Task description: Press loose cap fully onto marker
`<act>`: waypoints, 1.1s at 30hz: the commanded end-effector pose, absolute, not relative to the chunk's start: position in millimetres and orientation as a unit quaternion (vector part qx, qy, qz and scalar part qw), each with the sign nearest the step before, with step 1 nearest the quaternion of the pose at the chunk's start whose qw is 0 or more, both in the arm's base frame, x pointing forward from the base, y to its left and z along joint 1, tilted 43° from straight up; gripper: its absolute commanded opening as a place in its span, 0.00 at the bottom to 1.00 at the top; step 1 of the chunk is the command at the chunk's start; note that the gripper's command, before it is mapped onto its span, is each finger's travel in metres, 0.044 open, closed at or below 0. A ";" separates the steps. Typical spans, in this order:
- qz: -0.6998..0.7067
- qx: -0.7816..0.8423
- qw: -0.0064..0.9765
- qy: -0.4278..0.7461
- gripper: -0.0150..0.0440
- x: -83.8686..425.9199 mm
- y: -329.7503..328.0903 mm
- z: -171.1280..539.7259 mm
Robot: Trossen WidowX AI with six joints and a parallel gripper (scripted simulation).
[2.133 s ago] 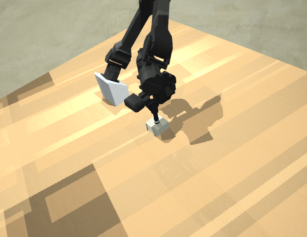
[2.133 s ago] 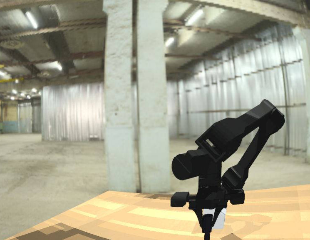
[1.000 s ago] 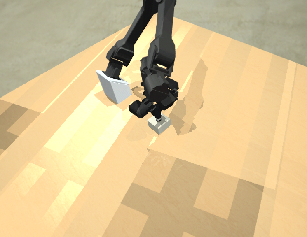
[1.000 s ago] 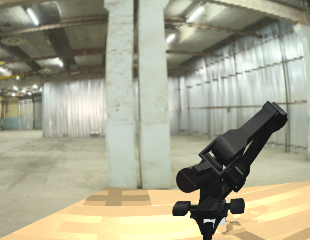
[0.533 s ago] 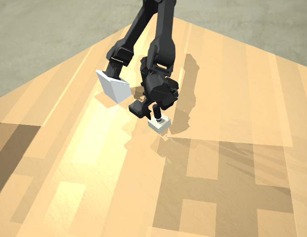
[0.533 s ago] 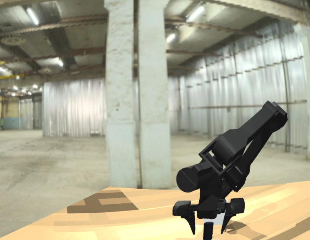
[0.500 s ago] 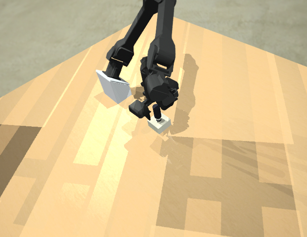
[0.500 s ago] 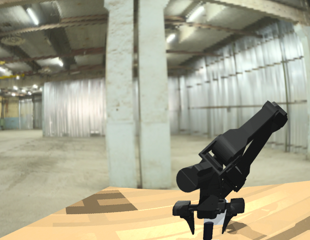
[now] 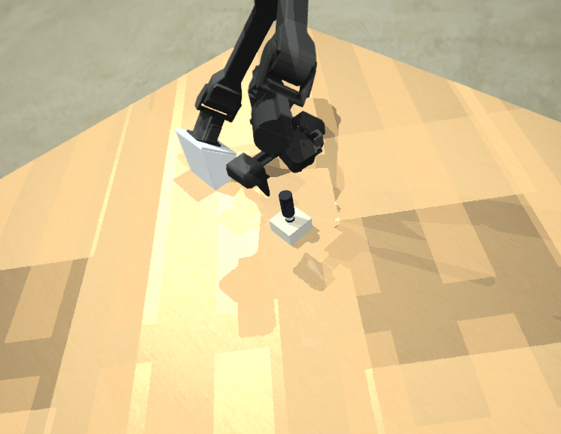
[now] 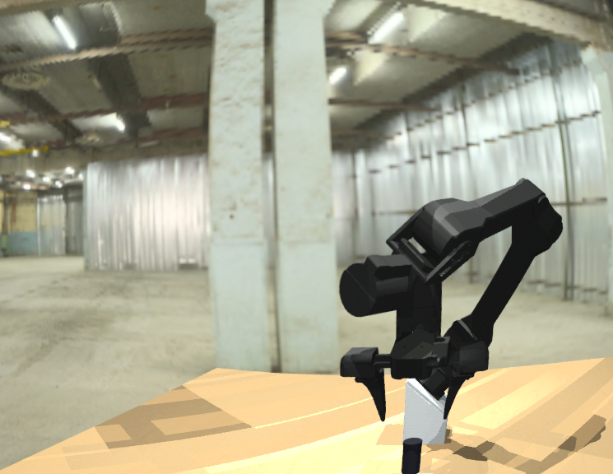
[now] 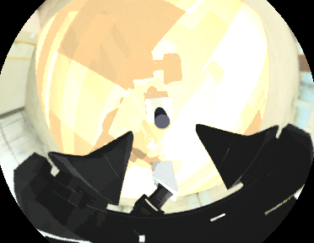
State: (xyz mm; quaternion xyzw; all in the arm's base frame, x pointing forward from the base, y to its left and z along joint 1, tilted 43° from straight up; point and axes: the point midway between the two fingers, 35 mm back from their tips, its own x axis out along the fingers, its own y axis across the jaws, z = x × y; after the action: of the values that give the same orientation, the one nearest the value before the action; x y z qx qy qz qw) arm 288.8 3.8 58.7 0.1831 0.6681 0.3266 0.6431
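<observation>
The dark cap [image 9: 287,204] [image 10: 411,456] [image 11: 162,121] sits upright over the marker's top. Only a short light neck with a dark ring shows of the marker [image 9: 290,218], between the cap and the holder block. The pale holder block [image 9: 300,233] [image 11: 165,102] stands on the table. From these views I cannot tell whether the cap is fully seated. My gripper [image 10: 414,419] [image 11: 165,131] is open and empty. Its fingertips are spread wide, above and back from the cap, with no finger touching it. One fingertip is hidden in the top view.
A white slanted block [image 9: 205,163] [image 10: 421,415] [image 11: 164,170] stands behind the holder, with a dark jointed part of the arm at its top. The arm's links rise behind the holder. Shadows lie across the wooden table [image 9: 178,392].
</observation>
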 end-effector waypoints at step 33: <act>0.321 0.190 0.638 0.674 0.25 285.2 14.2 46.6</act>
State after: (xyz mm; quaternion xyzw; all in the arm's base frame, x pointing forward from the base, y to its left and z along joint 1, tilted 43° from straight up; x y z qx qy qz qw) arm 286.5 9.8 50.2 0.1862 0.6733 0.3209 0.6395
